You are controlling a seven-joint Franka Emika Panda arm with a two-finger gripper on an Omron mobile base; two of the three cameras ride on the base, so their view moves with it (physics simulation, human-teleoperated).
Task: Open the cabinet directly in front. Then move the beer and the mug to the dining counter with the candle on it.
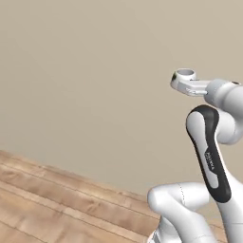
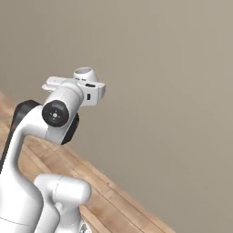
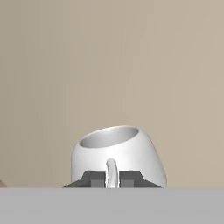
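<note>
Holding mug (image 3: 117,151) w/ gripper (image 3: 112,178) clamped on its thin handle; we judge it light, rigid, slippery, chip-prone.

Mug (image 3: 116,153): sat upright between the two fingertips of the tool (image 3: 112,178), its handle in the gap between them.
Mug and tool: were held high above the floor (image 1: 52,204) — well apart from it.
Wall (image 1: 95,71): stood behind the mug, with the floor running along its foot.
Arm (image 2: 27,145): rose below and behind the mug — the mug at its far end.
</note>
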